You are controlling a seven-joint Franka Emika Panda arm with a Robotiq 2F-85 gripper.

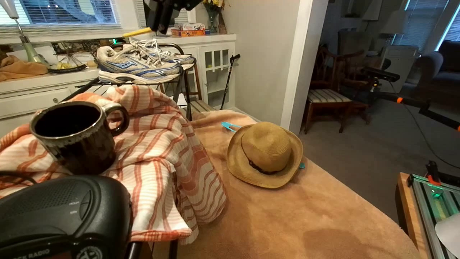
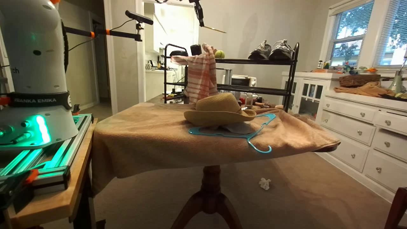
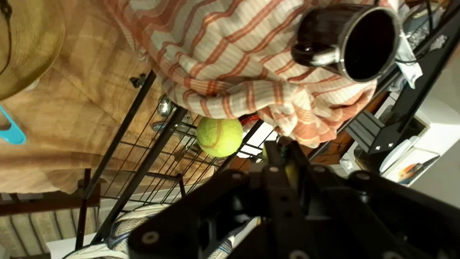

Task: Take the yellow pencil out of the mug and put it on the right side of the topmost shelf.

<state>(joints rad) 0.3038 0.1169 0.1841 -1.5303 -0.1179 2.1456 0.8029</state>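
The yellow pencil [image 1: 137,32] sticks out sideways from my gripper [image 1: 158,31], high above the rack. In an exterior view the pencil [image 2: 215,29] is nearly level, tilted slightly down away from the gripper [image 2: 201,24]. In the wrist view my gripper [image 3: 285,145] is shut, and a bit of yellow [image 3: 291,174] shows between the dark fingers. The dark brown mug [image 1: 81,151] stands on the cloth at one end of the rack; it also shows in the wrist view [image 3: 323,32] and small in an exterior view [image 2: 196,49]. The topmost shelf [image 2: 241,61] is black wire with dark metal legs.
A pair of running shoes [image 2: 282,51] stands at one end of the top shelf. A tennis ball [image 3: 219,137] sits beside the striped cloth [image 3: 230,54]. A clock radio [image 1: 64,216] is next to the mug. A straw hat [image 1: 266,151] and blue hanger [image 2: 219,135] lie on the table.
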